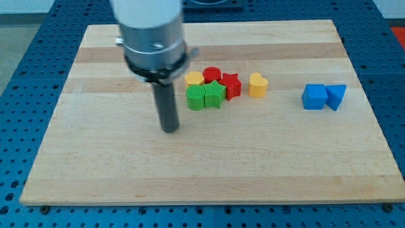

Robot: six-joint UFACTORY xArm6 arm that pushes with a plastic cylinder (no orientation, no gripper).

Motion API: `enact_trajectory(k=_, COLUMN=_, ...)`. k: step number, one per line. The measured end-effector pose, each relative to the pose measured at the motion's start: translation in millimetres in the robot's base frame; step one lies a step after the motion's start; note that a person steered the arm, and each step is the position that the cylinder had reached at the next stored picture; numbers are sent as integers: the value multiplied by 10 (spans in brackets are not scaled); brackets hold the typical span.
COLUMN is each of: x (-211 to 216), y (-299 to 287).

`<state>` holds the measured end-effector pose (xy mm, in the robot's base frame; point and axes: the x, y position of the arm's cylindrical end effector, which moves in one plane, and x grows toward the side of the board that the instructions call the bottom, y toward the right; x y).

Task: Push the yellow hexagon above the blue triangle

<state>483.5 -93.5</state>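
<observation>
The yellow hexagon (193, 78) lies in a tight cluster near the board's middle, touching a red round block (212, 74) and a green block (197, 97). The blue triangle (336, 96) lies far to the view's right, touching a blue cube (314, 97) on its left. My tip (170, 128) rests on the board to the lower left of the cluster, just left of and below the green block, apart from every block.
A green star (214, 94), a red star (231, 85) and a yellow heart (257, 84) complete the row. The wooden board (202, 164) lies on a blue perforated table. The arm's grey body (150, 31) hides part of the board's top left.
</observation>
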Motion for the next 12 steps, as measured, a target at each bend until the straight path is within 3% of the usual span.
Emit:
enact_trajectory(k=4, x=-660, y=-96)
enact_trajectory(k=6, x=-683, y=269)
enact_trajectory(k=12, x=-1982, y=1080)
